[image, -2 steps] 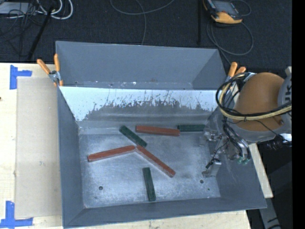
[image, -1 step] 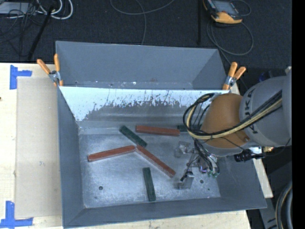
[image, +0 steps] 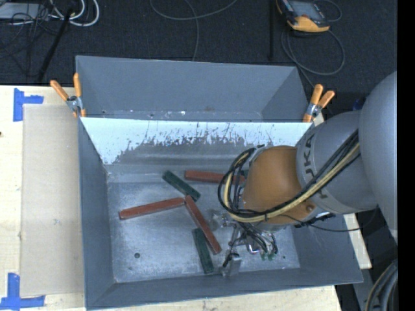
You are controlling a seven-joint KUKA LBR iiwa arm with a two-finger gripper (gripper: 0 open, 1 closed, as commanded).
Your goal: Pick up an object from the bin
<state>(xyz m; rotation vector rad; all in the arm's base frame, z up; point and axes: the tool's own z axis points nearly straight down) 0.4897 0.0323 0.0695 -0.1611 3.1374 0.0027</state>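
Along the bin [image: 91, 238] front, pincer [image: 235, 254] beside green stick [image: 202, 251] (brown stick [image: 202, 229] alongside)

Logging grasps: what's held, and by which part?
Cannot be told; the gripper is down beside the dark green stick at the front of the bin.

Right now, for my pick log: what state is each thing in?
Gripper: low, front right of bin.
Front dark green stick: flat, beside gripper.
Diagonal red-brown stick: flat, loose.
Left red-brown stick: flat, loose.
Back dark green stick: flat, loose.
Back red-brown stick: flat, partly behind arm.
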